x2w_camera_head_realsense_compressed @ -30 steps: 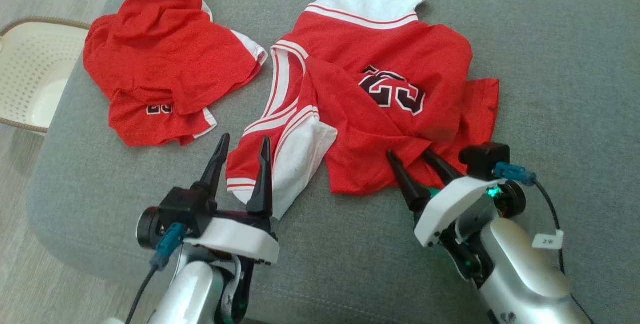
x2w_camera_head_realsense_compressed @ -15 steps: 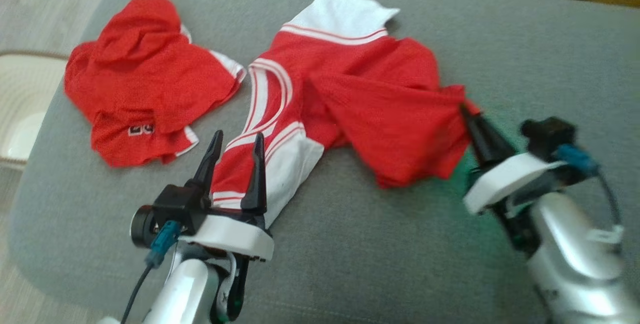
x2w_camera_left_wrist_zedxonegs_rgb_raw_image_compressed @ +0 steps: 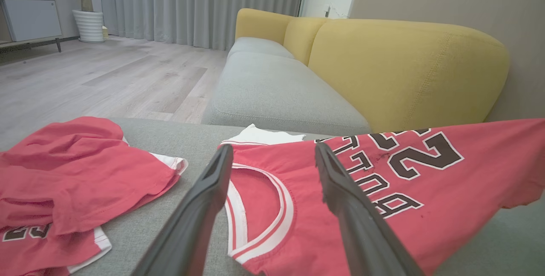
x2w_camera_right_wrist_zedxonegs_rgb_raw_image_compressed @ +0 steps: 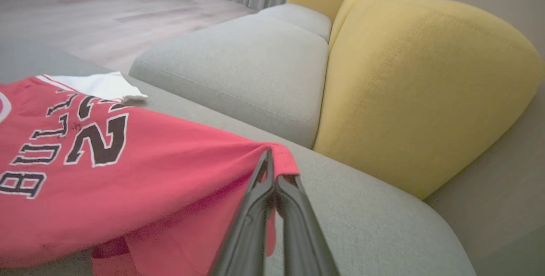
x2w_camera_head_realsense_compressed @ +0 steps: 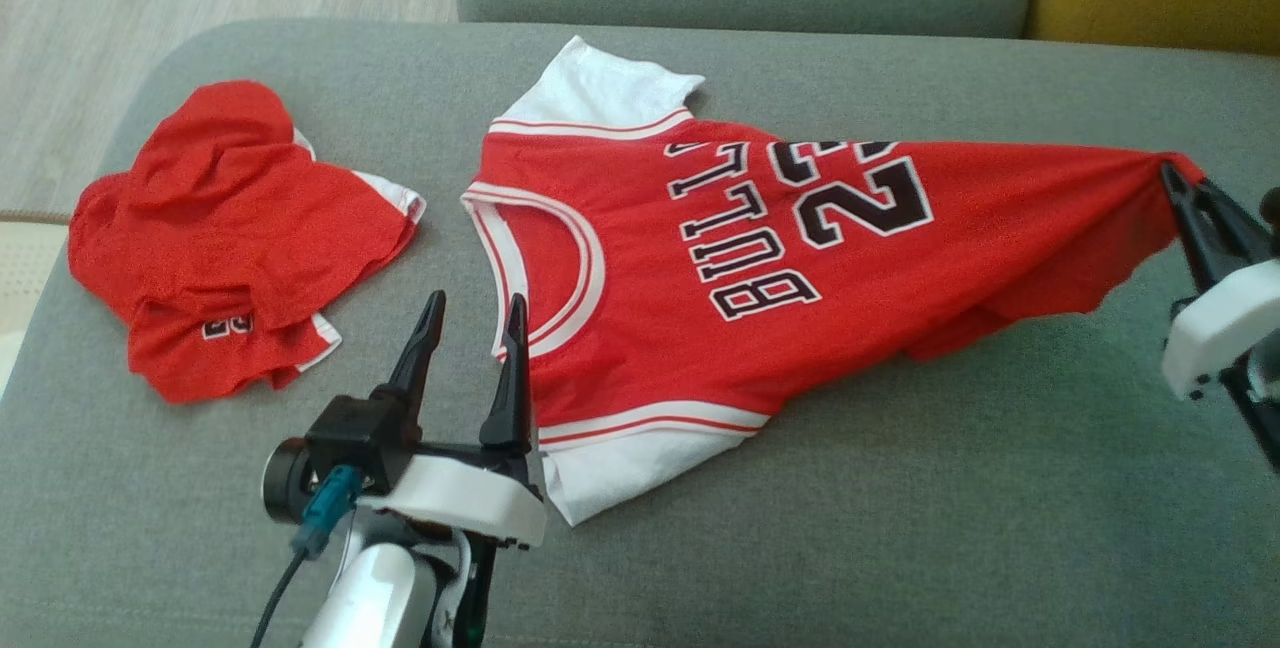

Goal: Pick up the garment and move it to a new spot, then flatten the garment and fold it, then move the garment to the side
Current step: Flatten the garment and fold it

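1. The red mesh basketball jersey with white trim (x2w_camera_head_realsense_compressed: 760, 268) lies on the grey fabric cushion (x2w_camera_head_realsense_compressed: 900, 508), long axis left to right.
2. Collar points left, hem right.
3. The right gripper (x2w_camera_head_realsense_compressed: 1172, 173) pinches the lifted hem corner.
4. The left gripper (x2w_camera_head_realsense_compressed: 476, 300) holds its fingers spread near the collar.

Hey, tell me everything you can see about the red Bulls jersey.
The jersey is red mesh-like fabric with white sleeves, a white-striped neckline, and black BULLS lettering with a number. It lies front-up on the grey cushion, stretched sideways, its bottom end pinched and lifted by the shut right gripper.
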